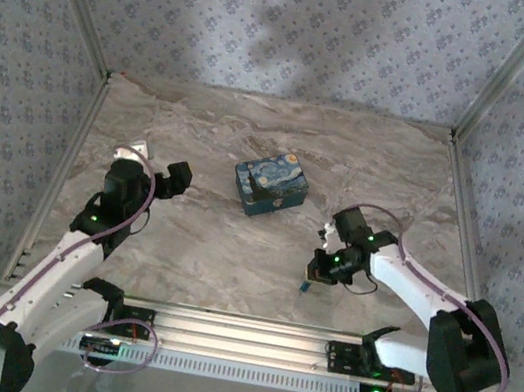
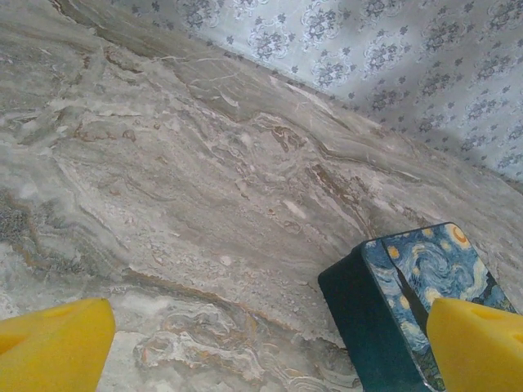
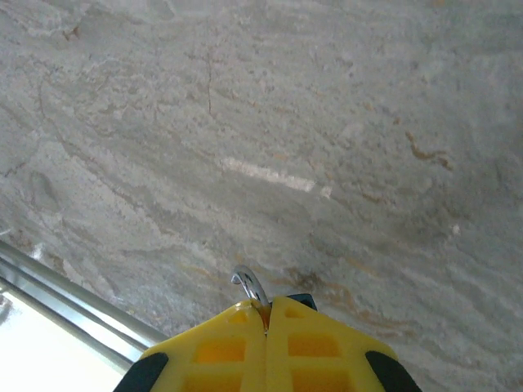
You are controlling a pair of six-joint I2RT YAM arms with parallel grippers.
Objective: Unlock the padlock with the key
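Space is left free on the marble bench (image 1: 191,255) between the arms; its near edge is bounded by a metal rail (image 1: 239,326). The padlock (image 1: 304,287) is pinched by the closed right end effector (image 1: 311,277), near that rail. Its curved shackle (image 3: 248,284) is shown by the right wrist view, above the yellow fingers (image 3: 237,327). The left end effector (image 2: 265,347) is spread, the swirl-painted box (image 2: 409,294) being well apart from the fingers.
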